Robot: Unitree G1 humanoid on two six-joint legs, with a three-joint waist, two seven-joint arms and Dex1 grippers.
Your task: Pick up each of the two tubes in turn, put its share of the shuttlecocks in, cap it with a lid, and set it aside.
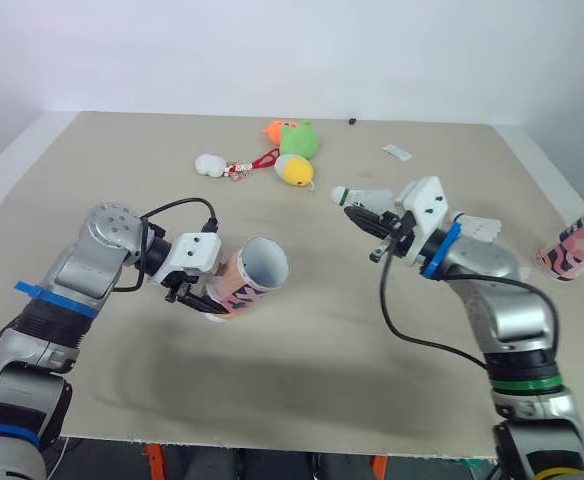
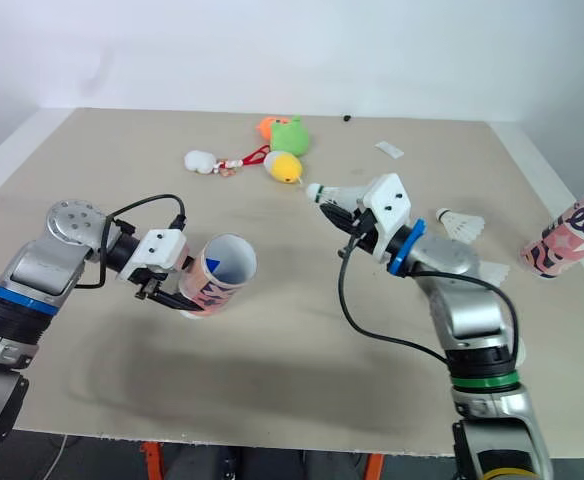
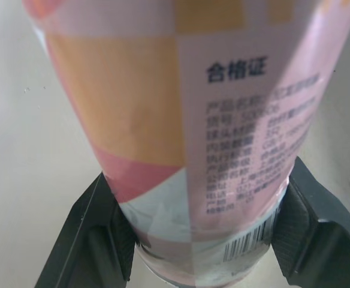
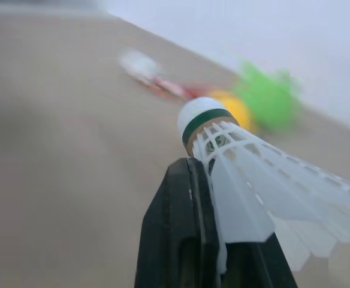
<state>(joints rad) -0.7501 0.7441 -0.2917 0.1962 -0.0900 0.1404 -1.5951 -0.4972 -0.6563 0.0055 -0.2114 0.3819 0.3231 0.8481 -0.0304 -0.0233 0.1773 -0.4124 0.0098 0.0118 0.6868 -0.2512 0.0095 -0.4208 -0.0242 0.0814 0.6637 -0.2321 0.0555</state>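
Now | left tool (image 1: 204, 299) clamps tube (image 1: 253, 274) (mouth open) | right tool (image 1: 363, 215) pinches shuttlecock (image 1: 361, 196)

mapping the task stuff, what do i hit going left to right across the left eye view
tube in the left pincer → shuttlecock in the right pincer → loose shuttlecock → second tube

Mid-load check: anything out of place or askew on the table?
The second tube stands upright at the table's right edge and might fall off. Plush toys sit at the far side, unrelated to the job. The held tube in the left gripper and the shuttlecock in the right gripper look properly held.
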